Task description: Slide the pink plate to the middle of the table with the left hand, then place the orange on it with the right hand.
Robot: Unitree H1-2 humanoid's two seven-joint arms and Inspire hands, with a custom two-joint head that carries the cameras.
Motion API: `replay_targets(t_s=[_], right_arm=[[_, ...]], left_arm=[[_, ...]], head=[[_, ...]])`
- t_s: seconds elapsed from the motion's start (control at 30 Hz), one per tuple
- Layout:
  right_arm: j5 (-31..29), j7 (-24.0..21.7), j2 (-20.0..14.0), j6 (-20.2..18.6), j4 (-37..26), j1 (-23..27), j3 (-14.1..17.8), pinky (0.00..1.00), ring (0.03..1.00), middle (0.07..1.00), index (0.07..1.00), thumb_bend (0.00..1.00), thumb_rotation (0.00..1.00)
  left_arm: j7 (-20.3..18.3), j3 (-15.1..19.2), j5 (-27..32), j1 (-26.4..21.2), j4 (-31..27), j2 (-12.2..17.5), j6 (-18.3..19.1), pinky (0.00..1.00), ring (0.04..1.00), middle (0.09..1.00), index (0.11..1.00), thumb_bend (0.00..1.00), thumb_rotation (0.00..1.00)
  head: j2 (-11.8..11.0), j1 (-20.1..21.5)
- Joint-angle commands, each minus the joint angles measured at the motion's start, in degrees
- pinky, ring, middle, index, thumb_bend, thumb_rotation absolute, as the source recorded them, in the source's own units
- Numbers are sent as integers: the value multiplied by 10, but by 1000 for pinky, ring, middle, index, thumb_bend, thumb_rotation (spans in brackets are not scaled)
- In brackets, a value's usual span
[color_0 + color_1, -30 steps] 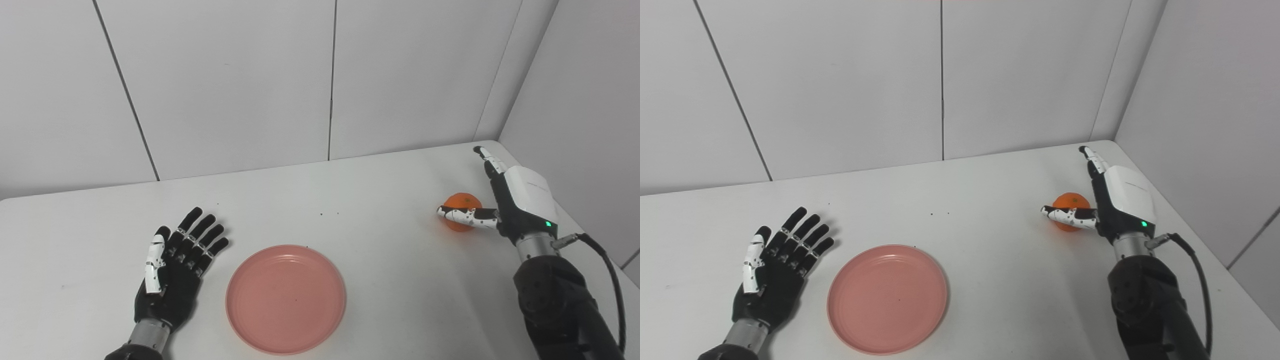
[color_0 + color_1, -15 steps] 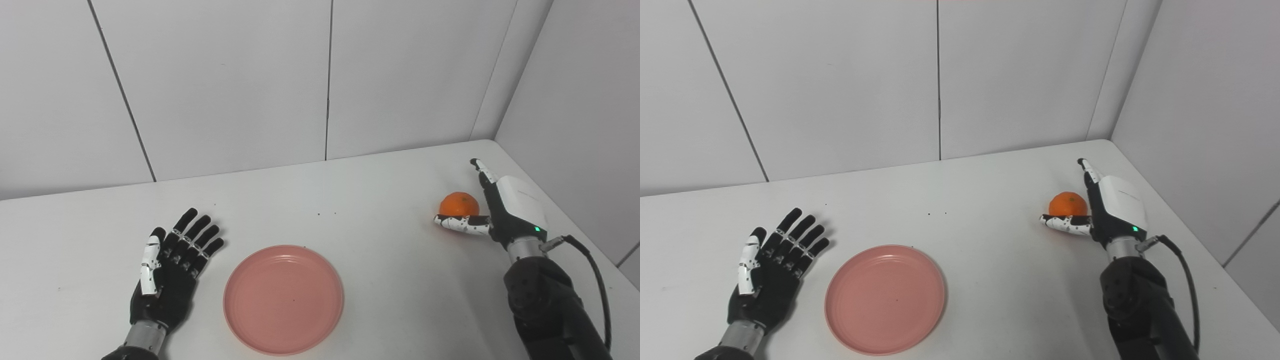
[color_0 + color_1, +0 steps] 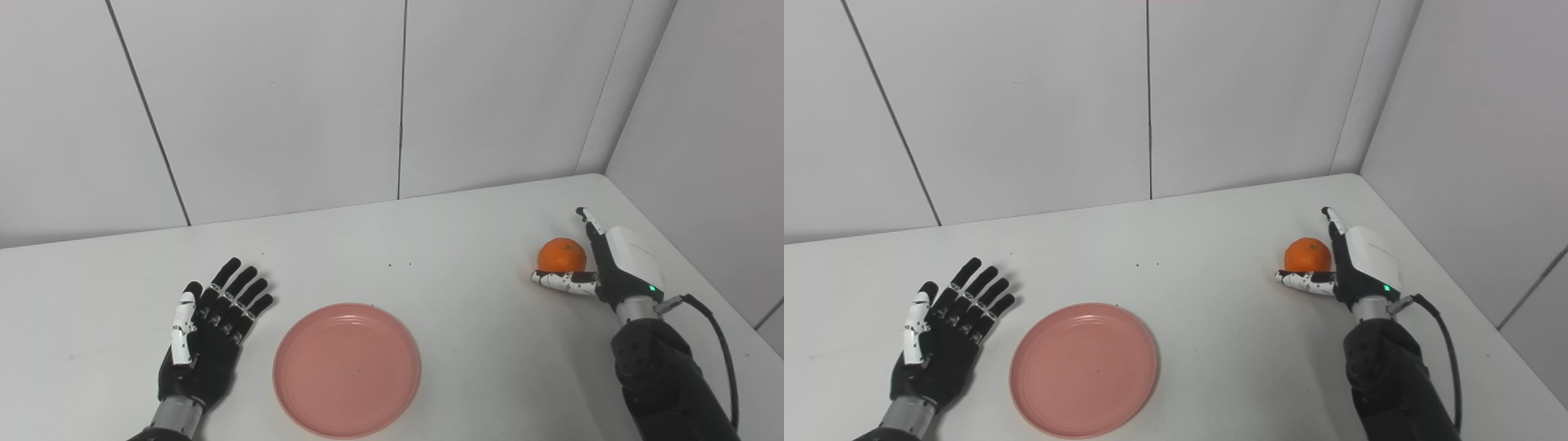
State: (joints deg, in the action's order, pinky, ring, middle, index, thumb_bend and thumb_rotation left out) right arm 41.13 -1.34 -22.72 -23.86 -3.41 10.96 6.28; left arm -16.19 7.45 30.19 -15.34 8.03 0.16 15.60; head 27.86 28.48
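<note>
Resting beside the orange point(image 3: 561, 255), the right hand point(image 3: 615, 266) stands on edge near the table's right side, palm turned toward the fruit, fingers stretched straight toward the back wall and thumb laid flat on the table just in front of it. The hand is spread wide and grips nothing; whether the thumb or palm actually touches the orange cannot be told. The orange is round with no long axis, and its stem dimple faces up. It sits close to the table's point(image 3: 478, 343) right edge, near the far right corner, with little room behind the hand on that side. To its left lies a broad bare stretch of tabletop. The pink plate point(image 3: 346, 369) lies flat near the front edge, around the middle of the table's width, well apart from the orange. Just left of the plate, the left hand point(image 3: 205, 340) lies palm up, fingers spread and holding nothing.
</note>
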Motion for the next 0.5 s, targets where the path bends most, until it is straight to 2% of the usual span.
replay_targets(t_s=[0.0, 0.2, 0.47], right_arm=[[-2, 18, -10, 0, -3, 24, 1, 717, 838, 911, 924, 978, 443], [-4, 19, -12, -7, 9, 31, -2, 700, 832, 910, 921, 970, 434], [-22, 18, -12, -7, 20, 38, 2, 729, 843, 909, 918, 962, 424]], left_arm=[[7, 0, -9, 9, 13, 8, 10, 792, 811, 813, 809, 287, 1000], [5, 1, -5, 9, 14, 10, 13, 793, 814, 816, 815, 291, 1000], [8, 1, -6, 9, 13, 12, 17, 786, 805, 810, 810, 287, 1000]], head=[[0, -2], [1, -1], [4, 0]])
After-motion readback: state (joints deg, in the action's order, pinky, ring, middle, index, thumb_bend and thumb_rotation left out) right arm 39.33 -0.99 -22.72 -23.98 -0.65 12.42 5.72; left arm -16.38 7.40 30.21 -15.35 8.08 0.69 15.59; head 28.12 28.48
